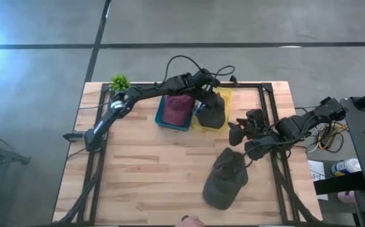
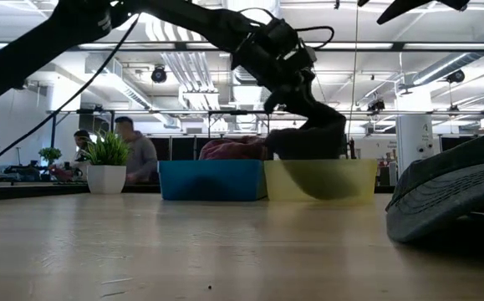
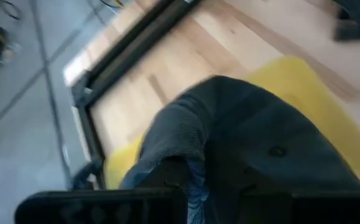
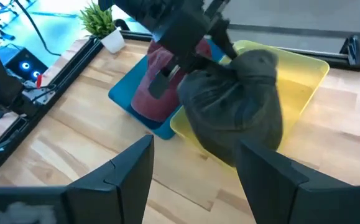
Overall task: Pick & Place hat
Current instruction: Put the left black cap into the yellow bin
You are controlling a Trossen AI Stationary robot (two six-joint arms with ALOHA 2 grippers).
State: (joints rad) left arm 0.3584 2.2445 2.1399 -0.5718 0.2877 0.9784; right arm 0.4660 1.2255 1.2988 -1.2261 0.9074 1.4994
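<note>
A dark grey hat (image 1: 212, 111) (image 4: 242, 106) hangs in my left gripper (image 1: 203, 96) (image 2: 294, 87) over the yellow bin (image 1: 225, 95) (image 4: 305, 73), with its lower part down inside the bin (image 2: 325, 180). A second dark hat (image 1: 226, 180) (image 2: 459, 196) lies flat on the table near the right front. My right gripper (image 1: 237, 133) (image 4: 195, 146) is open and hovers between the yellow bin and that second hat, touching nothing. A maroon hat (image 1: 177, 107) (image 4: 160, 81) sits in the blue bin (image 1: 163, 120) (image 2: 212, 180). My left gripper is shut on the bunched upper edge of the dark grey hat (image 4: 224, 67), coming from above and from the table's left, slanting down. The hat hangs below the fingers, its crown (image 3: 260, 137) sagging into the yellow bin. The wrist view hides the contact behind the fingers.
A small potted plant (image 1: 120, 82) (image 2: 106, 163) stands at the far left corner beside the blue bin. A black frame rail (image 1: 273, 113) runs along the table's right side under my right arm. Bare wood (image 1: 150, 170) spreads across the table's near left. People sit in the room beyond.
</note>
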